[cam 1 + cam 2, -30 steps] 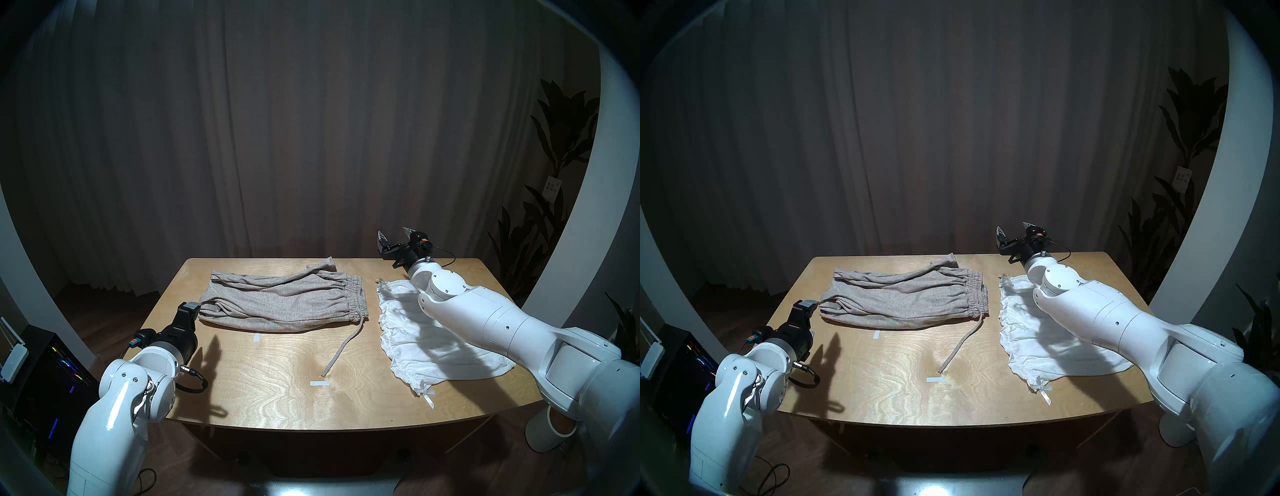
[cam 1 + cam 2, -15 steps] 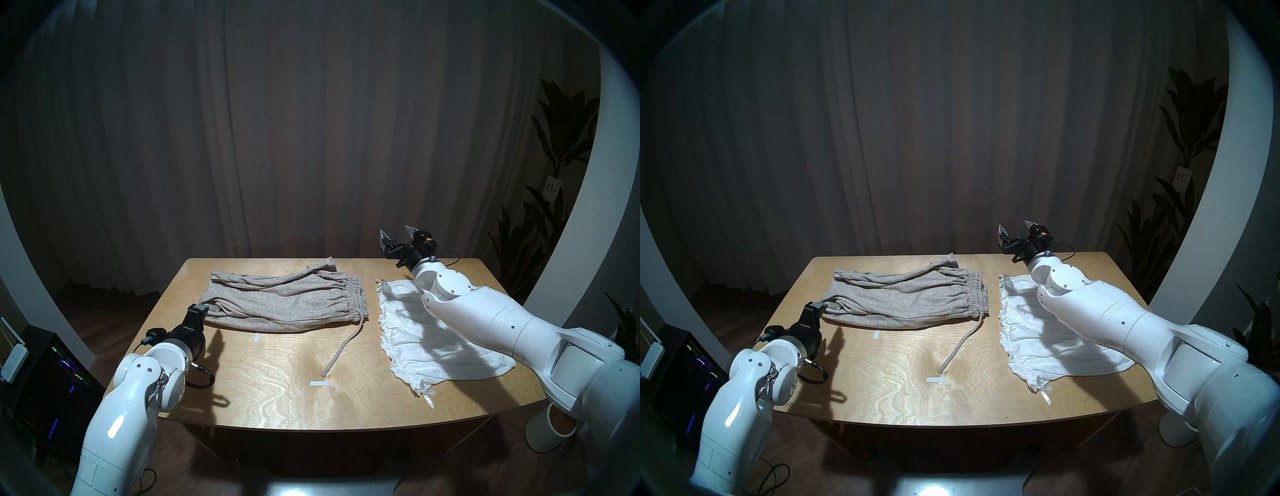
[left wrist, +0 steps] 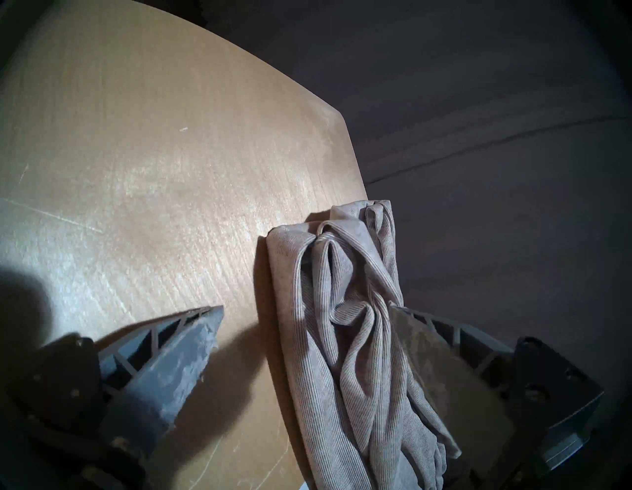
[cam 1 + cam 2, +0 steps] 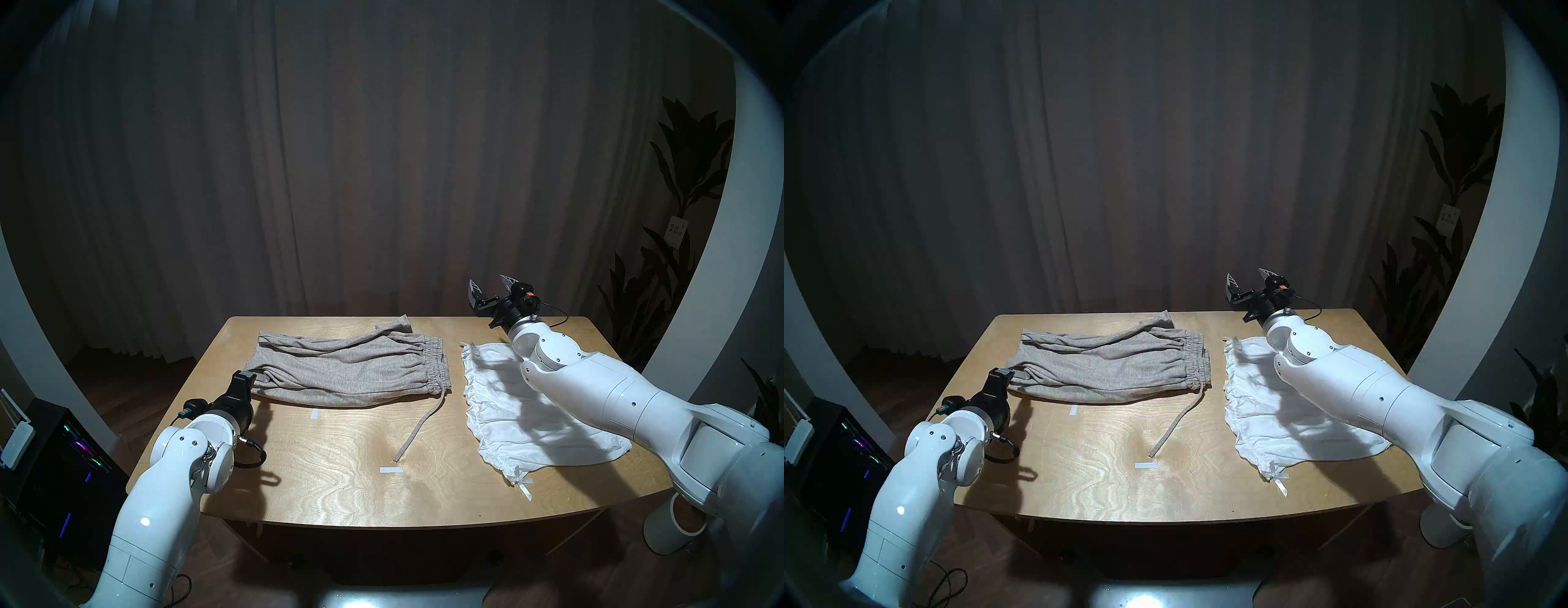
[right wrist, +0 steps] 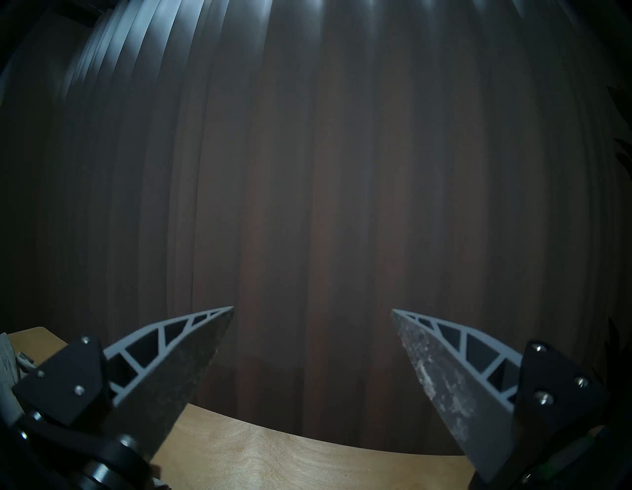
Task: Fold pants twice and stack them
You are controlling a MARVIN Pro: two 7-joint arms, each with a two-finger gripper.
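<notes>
Desk (image 4: 339, 488): pale plywood, wavy grain, rounded corners, 2 small white tape marks (image 4: 390, 469) on top.

Grey pants (image 4: 348, 369): ribbed grey-beige knit, lying folded in a broad band across the far-left half of the desk. Gathered elastic waistband (image 4: 437, 361) faces the desk's middle; leg ends bunch in soft rolled loops toward the left edge. A flat woven drawstring (image 4: 420, 429) runs from the waistband toward the near edge, ending just beside a tape mark.

White shorts (image 4: 509, 416): thin, smooth white cloth, spread flat on the right half, ruffled elastic edge toward the middle, ribbon tie (image 4: 522, 484) near the near edge. The right arm crosses above them.

Left gripper (image 3: 306, 314): fingers (image 3: 178, 359) apart, grey ribbed wedges with worn dark pads. They straddle the rolled leg ends at the left edge; the right pad lies against the fabric, the left stands clear over bare wood. Nothing pinched.

Right gripper (image 4: 492, 288): raised over the far-right corner, fingers (image 5: 191, 345) spread wide, empty, facing the pleated dark curtain (image 4: 382, 170).
</notes>
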